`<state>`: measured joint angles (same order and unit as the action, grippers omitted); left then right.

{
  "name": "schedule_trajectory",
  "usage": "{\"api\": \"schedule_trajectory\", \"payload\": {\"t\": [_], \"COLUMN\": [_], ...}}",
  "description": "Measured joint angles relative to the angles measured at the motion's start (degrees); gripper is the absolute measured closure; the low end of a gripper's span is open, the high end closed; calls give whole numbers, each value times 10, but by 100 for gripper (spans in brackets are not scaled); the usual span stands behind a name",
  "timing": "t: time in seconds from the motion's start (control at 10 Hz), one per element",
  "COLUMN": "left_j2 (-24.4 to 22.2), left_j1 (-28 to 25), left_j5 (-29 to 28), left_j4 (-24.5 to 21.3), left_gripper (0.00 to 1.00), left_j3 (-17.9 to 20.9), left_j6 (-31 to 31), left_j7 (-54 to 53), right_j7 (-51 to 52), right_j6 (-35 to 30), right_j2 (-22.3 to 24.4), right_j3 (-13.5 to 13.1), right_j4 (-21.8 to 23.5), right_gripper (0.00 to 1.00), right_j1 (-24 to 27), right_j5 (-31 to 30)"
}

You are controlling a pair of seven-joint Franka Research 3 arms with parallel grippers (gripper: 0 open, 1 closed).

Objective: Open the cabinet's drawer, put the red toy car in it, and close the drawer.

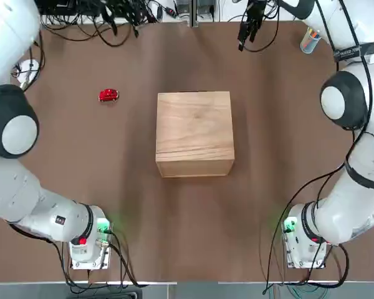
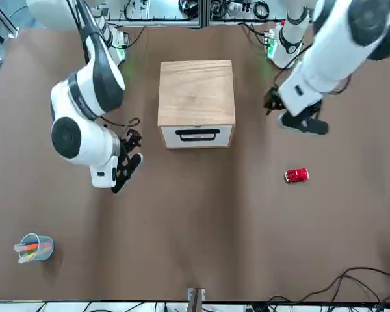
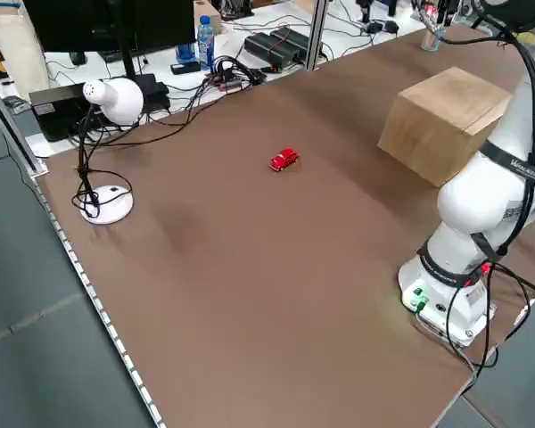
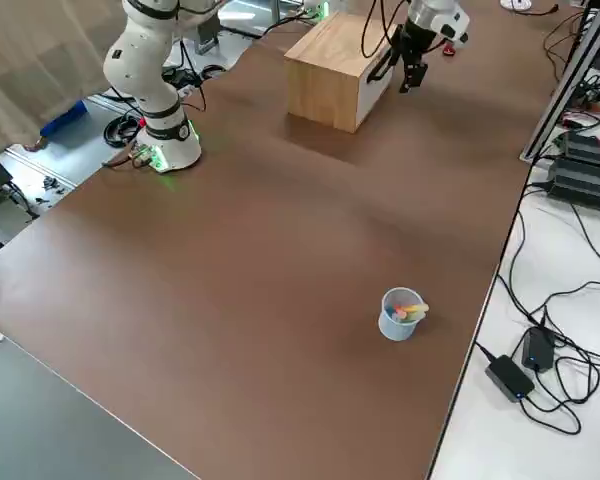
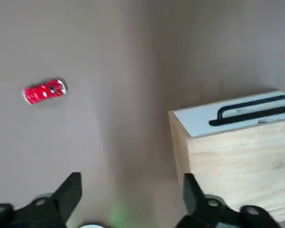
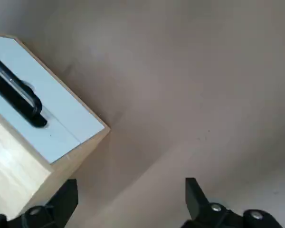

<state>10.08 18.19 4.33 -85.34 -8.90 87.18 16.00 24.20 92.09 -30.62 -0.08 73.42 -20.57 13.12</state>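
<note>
The drawer (image 2: pixel 196 135) is shut; both end effectors, the left end effector (image 5: pixel 128 197) and the right end effector (image 6: pixel 130 199), hang with fingers apart, empty, beside the cabinet (image 1: pixel 194 132), probably approaching its handle (image 5: pixel 251 109).

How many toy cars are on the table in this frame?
1. The red toy car sits on the bare table, off to the robot's left of the cabinet and apart from it. The drawer is shut, so its inside is hidden.

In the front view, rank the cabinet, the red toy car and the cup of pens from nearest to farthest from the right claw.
From the right claw, open and empty, at the picture's left:
1. The cabinet, just beside it toward the table's middle.
2. The cup of pens, near the table's corner on the claw's own side.
3. The red toy car, beyond the cabinet, on the left arm's side.
</note>
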Motion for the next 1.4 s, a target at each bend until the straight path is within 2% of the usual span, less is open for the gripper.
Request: {"api": "schedule_trajectory", "payload": {"t": [0.1,0.3,0.5,0.6,0.8,1.0,1.2,1.4], "left_j2": [19,66,107,124,149,158,158,157], "left_j1": [23,62,86,92,103,114,125,133], "left_j5": [-7,-18,-20,-20,-20,-20,-20,-20], "left_j4": [-8,-17,-19,-19,-19,-19,-18,-19], "left_gripper": [28,56,87,99,99,99,99,99], "left_j3": [-1,-2,-2,-3,-3,-3,-4,-4], "left_j6": [0,6,37,57,90,96,95,94], "left_j7": [12,44,64,69,85,93,109,115], "right_j7": [5,22,42,62,112,158,188,194], "right_j6": [7,10,10,10,11,0,-9,-6], "right_j2": [-14,-34,-58,-70,-95,-109,-123,-142], "right_j3": [0,0,1,1,2,8,38,55], "right_j4": [-5,-24,-49,-55,-67,-77,-84,-85], "right_gripper": [0,0,0,0,0,0,0,0], "right_j1": [3,5,5,6,5,5,14,27], "right_j5": [18,40,90,118,142,148,152,217]}}
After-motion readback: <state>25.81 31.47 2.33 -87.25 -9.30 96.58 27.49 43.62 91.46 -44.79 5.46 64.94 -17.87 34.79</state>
